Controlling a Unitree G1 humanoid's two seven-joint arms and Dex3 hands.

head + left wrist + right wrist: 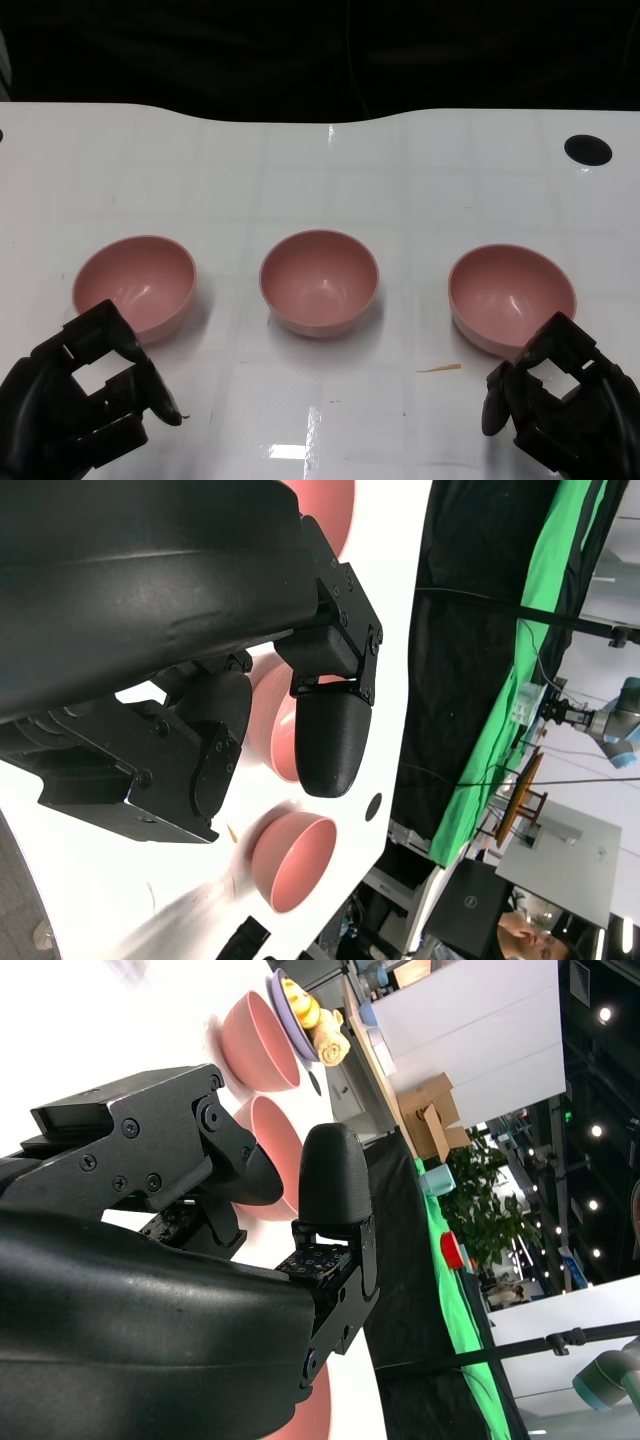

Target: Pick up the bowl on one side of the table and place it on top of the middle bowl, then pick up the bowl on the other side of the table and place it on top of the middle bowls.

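- Both hands, left hand (85, 395) and right hand (560, 400), hold nothing, fingers loosely curled.
- I grip the left bowl (134, 284) by its rim (level), then lower it squarely into the middle bowl (320, 281).

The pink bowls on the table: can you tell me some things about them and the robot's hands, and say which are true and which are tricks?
1. Three pink bowls sit in a row on the white table: the left bowl, the middle bowl and the right bowl. True.
2. One bowl is already stacked inside the middle bowl. False: all three stand apart, each empty.
3. The left hand is holding the left bowl. False: it holds nothing and sits just in front of that bowl.
4. The right hand holds nothing. True.
5. A black round spot marks the table's far right corner. True.
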